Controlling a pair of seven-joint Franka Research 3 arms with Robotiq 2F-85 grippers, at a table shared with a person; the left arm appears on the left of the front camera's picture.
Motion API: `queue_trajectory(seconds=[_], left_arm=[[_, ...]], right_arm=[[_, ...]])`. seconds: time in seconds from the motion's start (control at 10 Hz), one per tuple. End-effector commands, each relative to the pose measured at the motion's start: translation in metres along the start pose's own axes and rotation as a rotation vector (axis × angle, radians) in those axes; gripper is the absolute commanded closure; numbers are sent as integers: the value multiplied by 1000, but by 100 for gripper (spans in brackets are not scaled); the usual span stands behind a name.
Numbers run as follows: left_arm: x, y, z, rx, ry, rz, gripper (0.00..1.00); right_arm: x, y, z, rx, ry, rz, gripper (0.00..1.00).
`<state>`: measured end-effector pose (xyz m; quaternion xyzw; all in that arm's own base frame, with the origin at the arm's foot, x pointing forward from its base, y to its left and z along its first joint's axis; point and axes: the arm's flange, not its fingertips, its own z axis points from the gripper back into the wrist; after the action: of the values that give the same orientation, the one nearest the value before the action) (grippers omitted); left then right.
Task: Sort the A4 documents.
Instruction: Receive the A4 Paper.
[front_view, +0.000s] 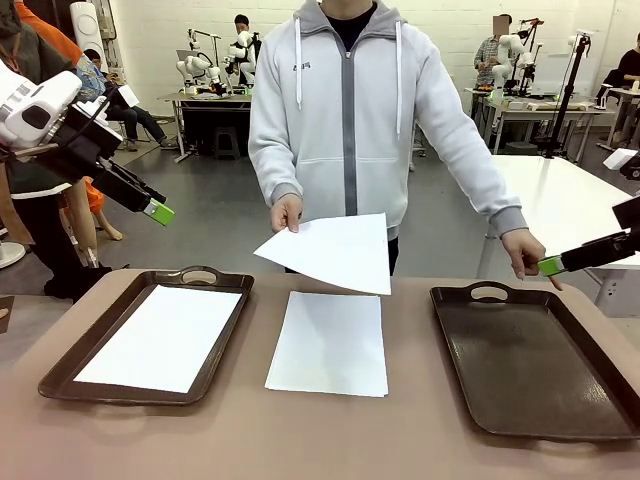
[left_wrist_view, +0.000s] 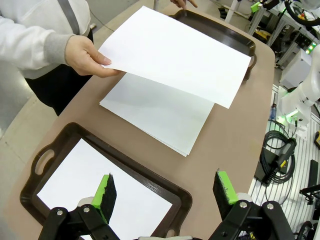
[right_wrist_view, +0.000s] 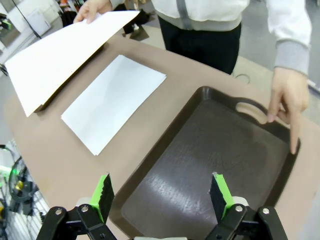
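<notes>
Both end effectors are spread wide and grip nothing. The left end effector (left_wrist_view: 165, 186) hangs above the near rim of the left tray. The right end effector (right_wrist_view: 162, 192) hangs above the near part of the right tray, its green pads far apart.

The A4 documents are in three places. One white sheet (front_view: 330, 250) is in the air above the far middle of the counter, tilted, and the person's right hand (front_view: 286, 212) pinches it at one corner. In the front view its low corner overlaps the paper below. This second paper (front_view: 328, 345) lies flat on the bare counter (front_view: 300, 430) at the middle, between the two trays and touching neither. I cannot tell if it is one sheet or a thin pile. A third sheet (front_view: 165, 335) lies flat on the floor of the left tray (front_view: 60, 372), a dark brown tray with handles near the left edge of the counter.

The right tray (front_view: 530, 360), near the right edge, shows its bare dark floor. The person's left hand (front_view: 525, 252) points at the far right corner of this tray, beside the handle. The person stands at the far edge in a light grey zipped jacket.
</notes>
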<state>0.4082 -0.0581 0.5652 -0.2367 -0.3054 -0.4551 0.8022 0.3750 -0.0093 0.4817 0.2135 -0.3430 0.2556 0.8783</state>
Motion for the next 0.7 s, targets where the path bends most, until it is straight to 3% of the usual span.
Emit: queue_trajectory(seconds=[0.0, 0.6], left_arm=[[-2, 0, 1, -1, -2, -18, 0], [-2, 0, 1, -1, -2, -18, 0]], right_arm=[[18, -3, -30, 129, 24, -136, 0], [38, 29, -119, 418, 142, -557, 0]])
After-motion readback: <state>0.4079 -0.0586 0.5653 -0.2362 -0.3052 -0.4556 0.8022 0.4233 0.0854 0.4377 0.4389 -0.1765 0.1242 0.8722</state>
